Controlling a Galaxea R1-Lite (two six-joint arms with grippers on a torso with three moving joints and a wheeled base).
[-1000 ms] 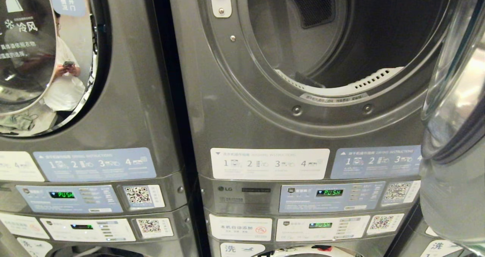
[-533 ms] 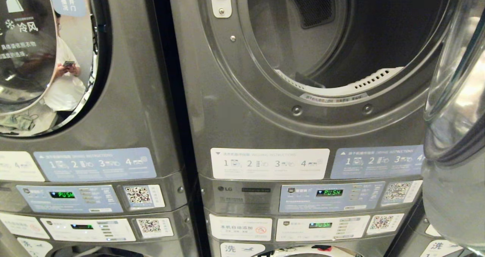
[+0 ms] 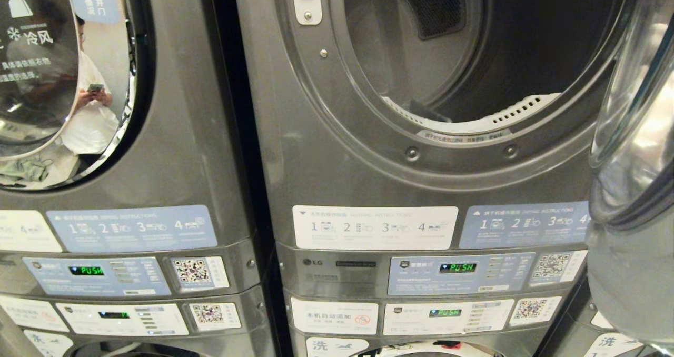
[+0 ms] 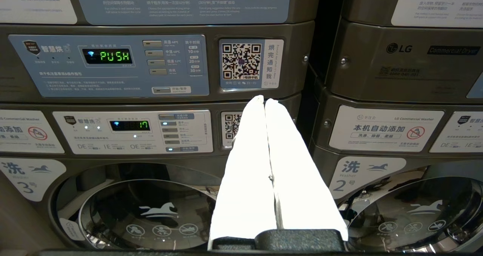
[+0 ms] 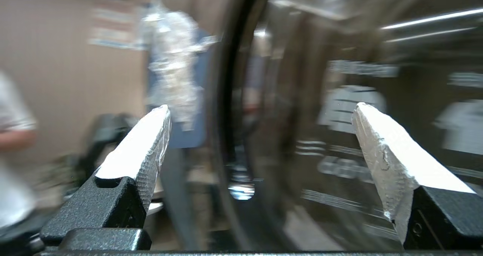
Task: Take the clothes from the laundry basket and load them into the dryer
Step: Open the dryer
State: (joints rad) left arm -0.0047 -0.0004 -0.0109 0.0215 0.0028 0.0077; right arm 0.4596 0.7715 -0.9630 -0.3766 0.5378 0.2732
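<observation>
The grey dryer [image 3: 337, 151] fills the head view, its round opening showing a dark empty drum [image 3: 505, 46]. Its glass door [image 3: 632, 136] stands swung open at the right edge. The clothes and the laundry basket are out of view. Neither gripper appears in the head view. My left gripper [image 4: 265, 99] is shut with nothing in it and points at the control panels between the stacked machines. My right gripper [image 5: 262, 108] is open and empty, with the dark curved rim of the glass door [image 5: 226, 135] close in front of it.
A second dryer with a shut door [image 3: 63, 83] stands to the left; its glass reflects a person holding a phone. Washer doors [image 4: 143, 210] sit below the control panels [image 3: 458, 273]. A person's arm [image 5: 11, 139] shows beside the right gripper.
The open glass door's edge has shifted slightly to the right in the head view. The rest of the scene is unchanged.
</observation>
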